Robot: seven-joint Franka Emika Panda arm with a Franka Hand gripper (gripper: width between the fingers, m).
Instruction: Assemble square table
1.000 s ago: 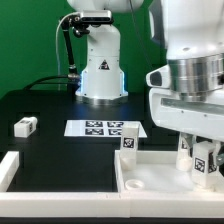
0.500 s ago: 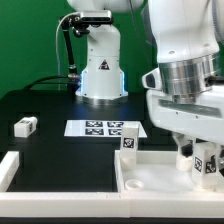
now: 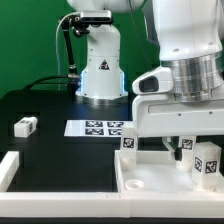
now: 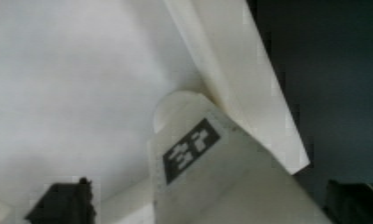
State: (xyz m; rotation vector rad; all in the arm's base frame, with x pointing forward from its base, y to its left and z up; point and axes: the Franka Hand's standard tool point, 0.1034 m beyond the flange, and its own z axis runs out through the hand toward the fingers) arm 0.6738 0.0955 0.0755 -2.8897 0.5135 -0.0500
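Note:
The square table panel [image 3: 150,178] lies at the front right of the exterior view, recessed face up. A tagged white leg [image 3: 127,140] stands at its far left corner. Two more legs [image 3: 207,160] stand at its right side. My gripper [image 3: 188,142] hangs low over those right legs. In the wrist view a white leg with a tag [image 4: 197,150] stands up between my dark fingertips [image 4: 58,205], with a gap on each side. The gripper [image 4: 204,205] is open. The panel [image 4: 76,90] shows behind the leg.
A loose tagged leg [image 3: 25,126] lies on the black table at the exterior view's left. The marker board [image 3: 100,128] lies in the middle. A white border bar [image 3: 8,168] runs along the front left. The robot base [image 3: 100,70] stands behind.
My hand has turned over the panel's right legs. The tagged right leg shows more fully now. The other parts have not moved.

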